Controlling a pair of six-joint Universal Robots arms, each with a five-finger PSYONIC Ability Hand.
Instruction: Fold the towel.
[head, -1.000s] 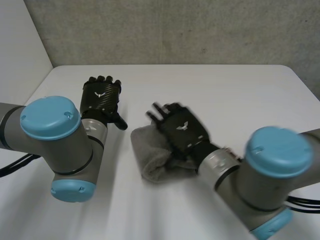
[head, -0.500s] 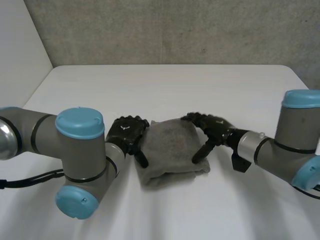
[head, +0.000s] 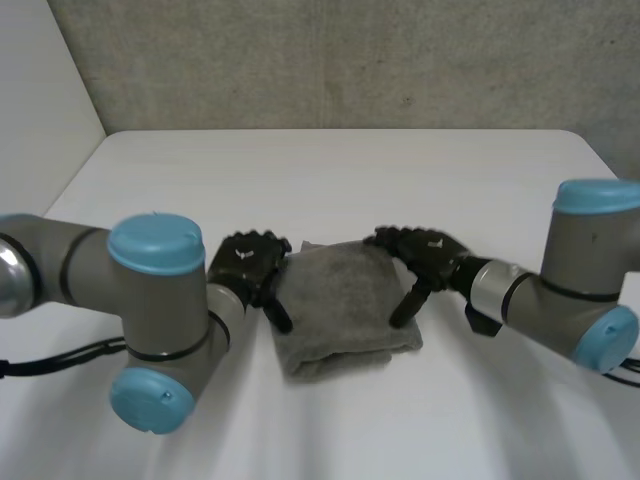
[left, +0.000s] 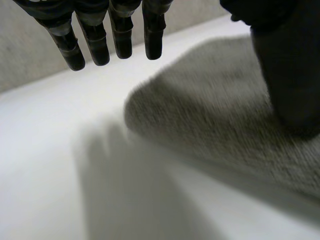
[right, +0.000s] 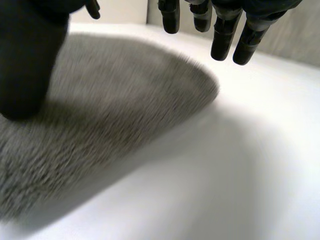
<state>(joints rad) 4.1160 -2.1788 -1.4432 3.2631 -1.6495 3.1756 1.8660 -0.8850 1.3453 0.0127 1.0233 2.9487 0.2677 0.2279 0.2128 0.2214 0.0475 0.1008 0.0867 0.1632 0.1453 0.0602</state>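
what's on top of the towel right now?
On the towel: two thumbs, the left hand at its left edge, the right hand at its right edge; both hands' fingers straight, off the cloth. The cloth under the thumbs and anything beneath the towel is covered.

Both low: left hand (head: 248, 264) and right hand (head: 422, 252), palms inward (fingers straight).

From behind and above we look down the white table (head: 400, 170) toward its far edge. Our wrist cameras sit low, close, facing inward; all three share the folded grey terry towel (head: 340, 300).
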